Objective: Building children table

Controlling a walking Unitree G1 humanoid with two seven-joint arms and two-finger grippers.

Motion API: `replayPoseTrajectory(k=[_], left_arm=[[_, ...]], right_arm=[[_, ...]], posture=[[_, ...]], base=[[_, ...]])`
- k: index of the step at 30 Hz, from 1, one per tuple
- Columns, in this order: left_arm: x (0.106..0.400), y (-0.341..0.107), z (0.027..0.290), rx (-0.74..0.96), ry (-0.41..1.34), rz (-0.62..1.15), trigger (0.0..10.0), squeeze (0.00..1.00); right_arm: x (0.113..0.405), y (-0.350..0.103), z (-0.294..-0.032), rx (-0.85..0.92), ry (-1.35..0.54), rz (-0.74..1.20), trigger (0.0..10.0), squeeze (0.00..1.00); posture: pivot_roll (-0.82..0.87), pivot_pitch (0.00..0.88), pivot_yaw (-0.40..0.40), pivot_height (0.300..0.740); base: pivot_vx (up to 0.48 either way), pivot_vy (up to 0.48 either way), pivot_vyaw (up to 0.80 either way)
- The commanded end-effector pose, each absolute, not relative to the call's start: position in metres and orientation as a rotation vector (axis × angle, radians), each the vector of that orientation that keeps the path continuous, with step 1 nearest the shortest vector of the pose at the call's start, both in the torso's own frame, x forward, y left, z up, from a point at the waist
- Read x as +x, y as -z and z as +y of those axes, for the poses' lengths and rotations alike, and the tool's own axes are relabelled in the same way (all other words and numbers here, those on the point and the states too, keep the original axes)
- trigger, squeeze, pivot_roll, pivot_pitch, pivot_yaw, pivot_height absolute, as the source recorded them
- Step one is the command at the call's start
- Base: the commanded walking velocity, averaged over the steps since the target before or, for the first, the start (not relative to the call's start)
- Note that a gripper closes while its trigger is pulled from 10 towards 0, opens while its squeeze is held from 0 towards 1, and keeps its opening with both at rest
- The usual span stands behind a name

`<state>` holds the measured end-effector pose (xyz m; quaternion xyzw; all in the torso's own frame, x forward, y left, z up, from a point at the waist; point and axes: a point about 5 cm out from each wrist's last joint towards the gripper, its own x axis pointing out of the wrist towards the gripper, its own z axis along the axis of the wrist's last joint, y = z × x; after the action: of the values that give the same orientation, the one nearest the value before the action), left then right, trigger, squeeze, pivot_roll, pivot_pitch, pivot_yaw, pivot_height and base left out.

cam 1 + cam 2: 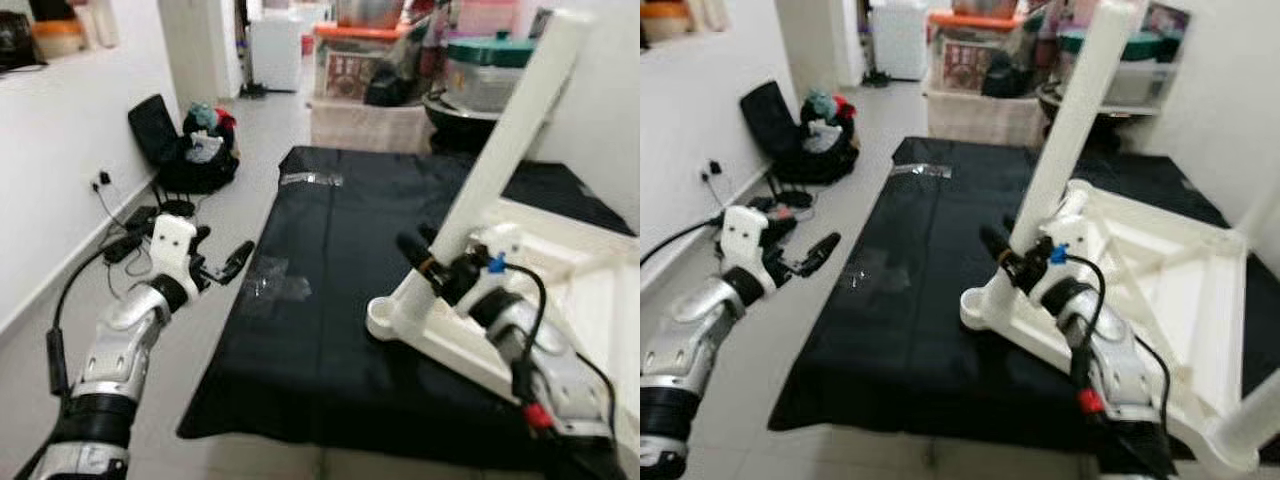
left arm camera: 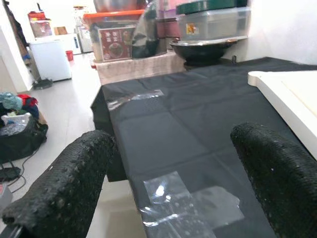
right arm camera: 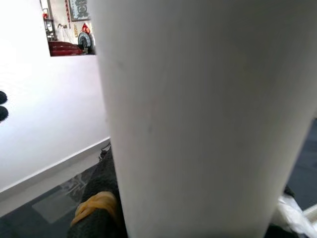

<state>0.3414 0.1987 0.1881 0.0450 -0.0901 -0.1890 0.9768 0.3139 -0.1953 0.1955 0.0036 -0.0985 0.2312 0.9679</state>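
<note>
Gripping table leg (image 1: 510, 130), right hand (image 1: 425, 258) (near its base)

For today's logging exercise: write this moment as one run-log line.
phase: leg fitting | right gripper: at white table leg | left gripper: open, empty, above black mat edge | table frame: upside down

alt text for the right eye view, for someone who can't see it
The right gripper holds a white table leg standing up from an upturned white table on a black mat. The left gripper hangs open over the floor beside the mat.
</note>
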Motion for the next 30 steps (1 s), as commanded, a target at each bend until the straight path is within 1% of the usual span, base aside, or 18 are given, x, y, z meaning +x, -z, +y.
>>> replayPoseTrajectory(k=[1, 3, 17, 18, 19, 21, 24, 27, 30], left_arm=[[0.341, -0.187, 0.200, 0.087, 0.382, -0.172, 10.0, 0.00], [0.341, -0.187, 0.199, 0.088, 0.387, -0.170, 10.0, 0.00], [0.339, -0.187, 0.194, 0.071, 0.410, -0.173, 10.0, 0.00], [0.339, -0.187, 0.194, 0.069, 0.411, -0.174, 10.0, 0.00], [0.339, -0.187, 0.194, 0.069, 0.411, -0.175, 10.0, 0.00], [0.339, -0.187, 0.194, 0.069, 0.411, -0.175, 10.0, 0.00], [0.338, -0.187, 0.194, 0.067, 0.414, -0.175, 10.0, 0.00], [0.338, -0.186, 0.194, 0.064, 0.413, -0.174, 10.0, 0.00], [0.338, -0.186, 0.195, 0.064, 0.413, -0.173, 10.0, 0.00]], right_arm=[[0.313, -0.198, -0.192, 0.003, -0.475, -0.217, 0.0, 0.00], [0.313, -0.198, -0.192, 0.001, -0.467, -0.217, 0.0, 0.00], [0.314, -0.202, -0.195, -0.031, -0.499, -0.214, 0.0, 0.00], [0.313, -0.202, -0.195, -0.038, -0.526, -0.199, 0.0, 0.00], [0.310, -0.200, -0.195, -0.045, -0.597, -0.163, 0.0, 0.00], [0.309, -0.200, -0.195, -0.044, -0.619, -0.151, 0.0, 0.00], [0.302, -0.199, -0.191, -0.067, -0.721, -0.123, 0.0, 0.00], [0.299, -0.200, -0.186, -0.052, -0.767, -0.125, 0.0, 0.00], [0.300, -0.201, -0.185, -0.045, -0.763, -0.136, 0.0, 0.00]], posture=[[0.08, 0.000, -0.075, 0.740], [0.07, 0.000, -0.074, 0.740], [0.07, 0.000, -0.079, 0.740], [0.07, 0.000, -0.079, 0.740], [0.07, 0.000, -0.080, 0.740], [0.07, 0.000, -0.080, 0.740], [0.07, 0.000, -0.082, 0.740], [0.07, 0.000, -0.085, 0.740], [0.07, 0.000, -0.085, 0.740]], base=[[0.461, 0.000, 0.00], [0.394, 0.000, 0.00], [0.000, 0.000, 0.00], [0.000, 0.000, 0.00], [0.000, 0.000, 0.00], [0.000, 0.000, 0.00], [0.000, 0.000, 0.00], [0.000, 0.000, 0.00], [0.000, 0.000, 0.00]])
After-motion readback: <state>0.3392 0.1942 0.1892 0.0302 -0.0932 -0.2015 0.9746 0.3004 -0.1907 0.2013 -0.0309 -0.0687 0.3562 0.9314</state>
